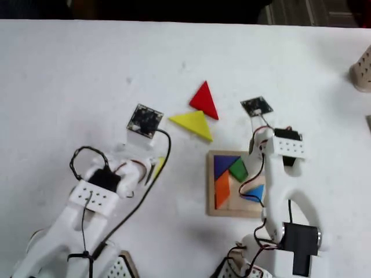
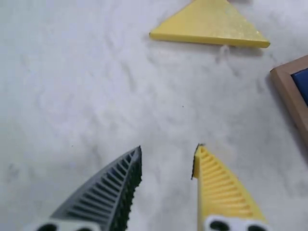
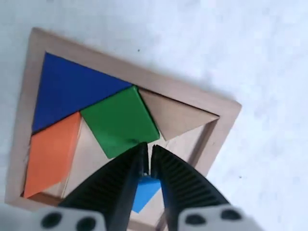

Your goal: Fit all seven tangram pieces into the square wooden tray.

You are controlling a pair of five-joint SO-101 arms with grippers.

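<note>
**Tangram tray (image 1: 232, 212) part filled; one set of jaws spread, the other clenched**

The white table (image 1: 87, 69) carries everything. Both arms rise from its near edge. The left arm (image 1: 98, 194) leans toward the middle of the table. Its jaws are released, with the grey finger (image 2: 110, 192) and the yellow finger (image 2: 221, 192) spread apart over bare table and nothing between them. The right arm (image 1: 288, 147) hangs over the tray. Its jaws are clenched, the black fingers (image 3: 120, 183) almost tip to tip with no piece seen between them. They sit above the gap between the green square and the light blue triangle.

The square wooden tray lies flat near the middle of the table, just right of centre. Inside it, the big blue triangle (image 3: 67, 91) fills the corner farthest from the arms. The orange parallelogram (image 3: 50, 154) lies along the rim below it. The green square (image 3: 120, 122) touches both of them. The small light blue triangle (image 3: 144, 190) sits close by the green square, partly hidden by the fingers.

Two pieces lie out on the table, farther from the near edge than the tray. The yellow triangle (image 1: 193, 123) is just ahead of the left jaws. The red triangle (image 1: 204, 99) lies just beyond it, corner close to corner.
</note>
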